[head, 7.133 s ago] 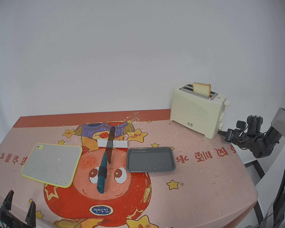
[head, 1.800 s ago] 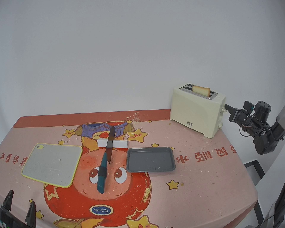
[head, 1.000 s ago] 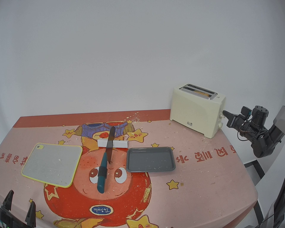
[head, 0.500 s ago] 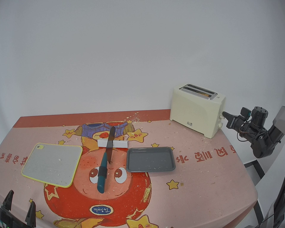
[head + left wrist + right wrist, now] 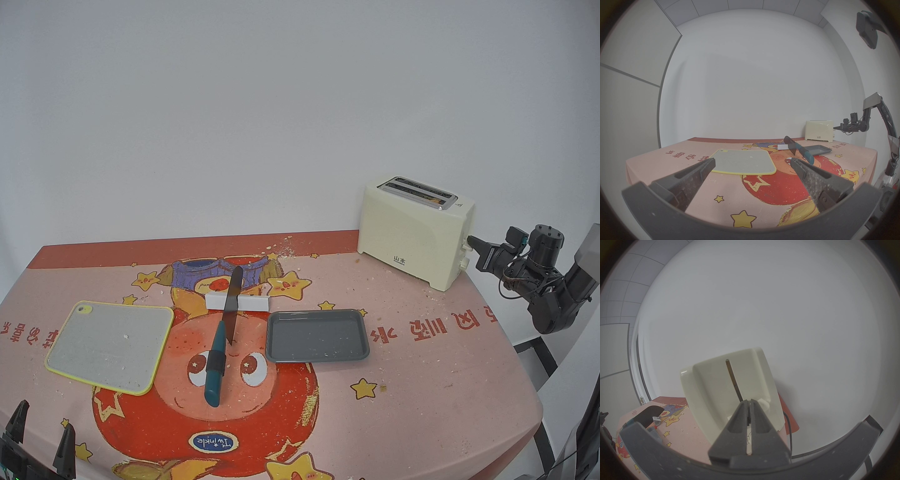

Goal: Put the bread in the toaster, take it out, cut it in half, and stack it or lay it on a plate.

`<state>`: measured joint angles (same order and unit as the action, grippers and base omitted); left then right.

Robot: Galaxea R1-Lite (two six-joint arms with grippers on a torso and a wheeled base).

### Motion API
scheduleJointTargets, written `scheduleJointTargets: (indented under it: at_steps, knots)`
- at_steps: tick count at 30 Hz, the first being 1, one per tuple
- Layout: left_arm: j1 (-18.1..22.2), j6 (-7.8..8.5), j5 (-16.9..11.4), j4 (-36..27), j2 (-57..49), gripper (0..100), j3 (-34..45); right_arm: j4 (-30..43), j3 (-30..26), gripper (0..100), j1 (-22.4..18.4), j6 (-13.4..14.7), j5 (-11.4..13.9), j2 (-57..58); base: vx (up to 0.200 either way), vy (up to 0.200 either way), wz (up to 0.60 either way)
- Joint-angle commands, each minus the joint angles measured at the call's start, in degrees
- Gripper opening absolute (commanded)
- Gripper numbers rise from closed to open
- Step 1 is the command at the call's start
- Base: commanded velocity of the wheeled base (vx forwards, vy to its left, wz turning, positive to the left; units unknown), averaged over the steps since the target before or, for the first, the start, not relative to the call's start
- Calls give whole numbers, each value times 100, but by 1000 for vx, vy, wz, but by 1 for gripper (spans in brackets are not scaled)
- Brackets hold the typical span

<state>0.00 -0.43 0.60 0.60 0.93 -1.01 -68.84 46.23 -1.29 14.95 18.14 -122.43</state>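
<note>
I'm keeping the right gripper (image 5: 473,240), fingers pinched shut on nothing, on the lever (image 5: 762,402) of the toaster (image 5: 412,237) at the worktop's far right corner. The bread has been sinking fully into the slot, so I'm judging toasting underway.

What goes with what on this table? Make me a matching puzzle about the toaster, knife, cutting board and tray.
1. toaster
2. knife
3. cutting board
4. tray

a. dark grey and shallow
b. cream, at the robot's far right
c. yellow-rimmed, at the robot's left
d. blade resting on a white block

Pairs: 1-b, 2-d, 3-c, 4-a
</note>
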Motion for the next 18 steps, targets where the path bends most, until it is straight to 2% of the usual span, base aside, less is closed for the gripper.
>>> scheduleJointTargets:
  at_steps: [1, 9, 15, 18]
  knots:
    - [0, -1, 2, 2, -93, 100, 101, -33, 0, 0, -3, 0, 5, 61, 0, 0, 0]
    - [0, -1, 2, 2, -93, 100, 101, 64, -193, 0, -73, -36, 5, 1098, 0, 0, 0]
    - [0, -1, 2, 2, -93, 100, 101, 740, -580, 0, 33, -71, 41, 2232, 0, 0, 0]
    - [0, -1, 2, 2, -93, 100, 101, 1101, -843, 0, 103, -317, 41, 2584, 0, 0, 0]
